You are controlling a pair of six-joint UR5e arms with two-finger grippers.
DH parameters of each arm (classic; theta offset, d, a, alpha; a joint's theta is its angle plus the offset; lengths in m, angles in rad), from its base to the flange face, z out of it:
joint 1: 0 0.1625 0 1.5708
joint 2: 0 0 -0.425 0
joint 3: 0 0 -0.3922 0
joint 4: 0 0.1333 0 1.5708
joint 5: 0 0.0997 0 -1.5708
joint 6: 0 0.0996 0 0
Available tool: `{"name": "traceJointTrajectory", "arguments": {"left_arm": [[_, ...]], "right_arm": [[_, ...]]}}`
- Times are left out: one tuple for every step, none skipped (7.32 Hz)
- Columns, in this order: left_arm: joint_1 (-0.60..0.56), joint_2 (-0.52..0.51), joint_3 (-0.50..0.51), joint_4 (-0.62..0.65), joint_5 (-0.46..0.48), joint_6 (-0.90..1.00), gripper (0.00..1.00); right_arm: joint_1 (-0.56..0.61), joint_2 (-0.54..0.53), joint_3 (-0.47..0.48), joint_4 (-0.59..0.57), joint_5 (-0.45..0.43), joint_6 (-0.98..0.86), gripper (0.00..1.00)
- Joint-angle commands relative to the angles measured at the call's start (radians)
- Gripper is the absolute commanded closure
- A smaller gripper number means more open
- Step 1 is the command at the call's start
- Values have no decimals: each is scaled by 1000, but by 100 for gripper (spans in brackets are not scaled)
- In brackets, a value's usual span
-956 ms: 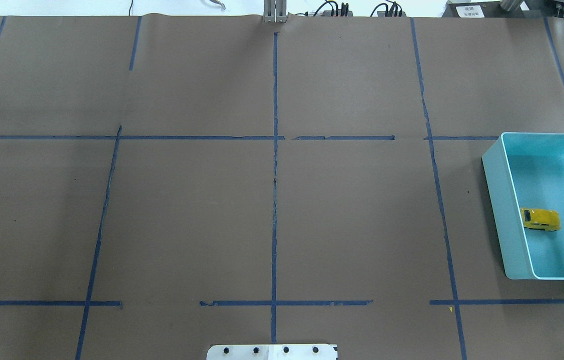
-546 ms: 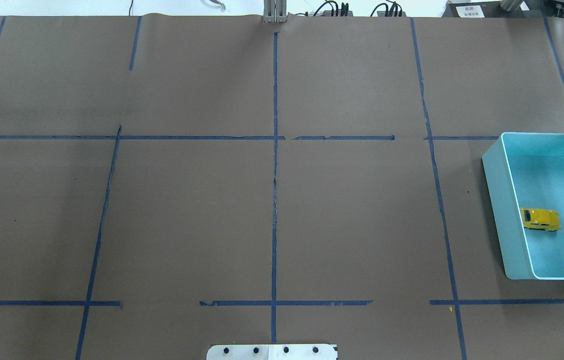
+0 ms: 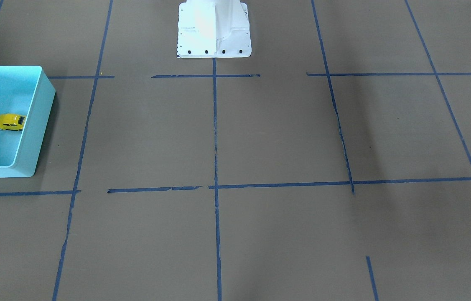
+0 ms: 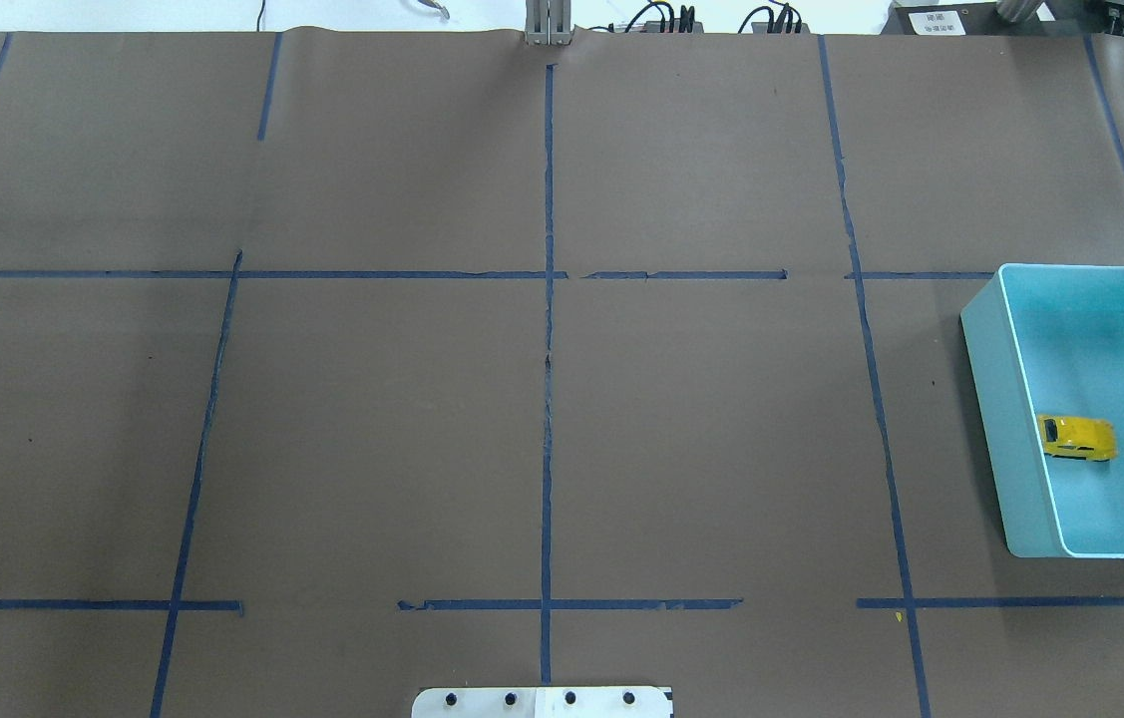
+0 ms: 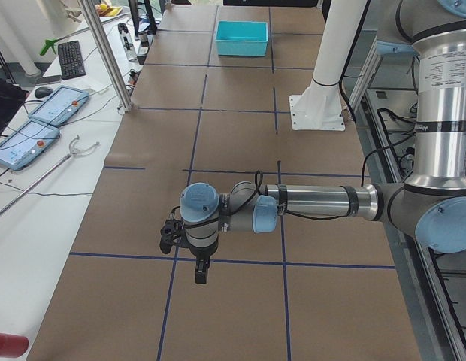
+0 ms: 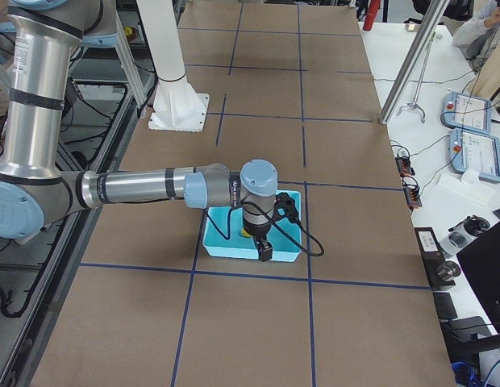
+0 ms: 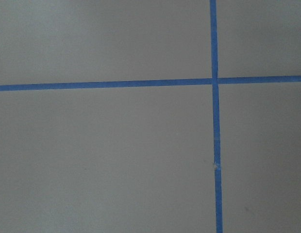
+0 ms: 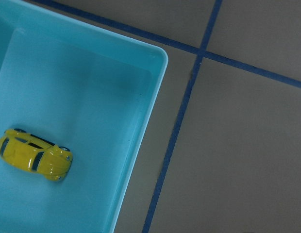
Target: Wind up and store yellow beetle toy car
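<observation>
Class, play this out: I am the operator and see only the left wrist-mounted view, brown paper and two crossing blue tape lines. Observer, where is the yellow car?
Observer: The yellow beetle toy car lies inside the turquoise bin, at the table's end on the robot's right.
Operator: Is a claw holding it?
Observer: No; it lies free on the bin's floor, with the right claw hanging over the bin.
Operator: And my left claw?
Observer: The left claw hangs over paper near a tape line, far from the bin.
</observation>
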Motion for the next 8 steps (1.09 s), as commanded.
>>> {"name": "traceJointTrajectory", "arguments": {"left_arm": [[10,-5,0,0,4,-1,0],[16,-5,0,0,4,-1,0],[16,-5,2,0,4,-1,0],[16,-5,3,0,4,-1,0],[16,-5,3,0,4,-1,0],[16,-6,3,0,4,1,0],[16,-6,3,0,4,1,0],[16,-8,2,0,4,1,0]], "right_arm": [[43,-10,-4,0,2,291,0],[75,-13,-4,-21,2,300,0],[83,-12,-7,-29,-2,296,0],[83,-10,-9,-31,-4,293,0],[83,-12,-28,-32,1,291,0],[83,-15,-33,-32,2,285,0],[83,-17,-36,-31,2,278,0],[86,-21,-38,-31,5,265,0]]}}
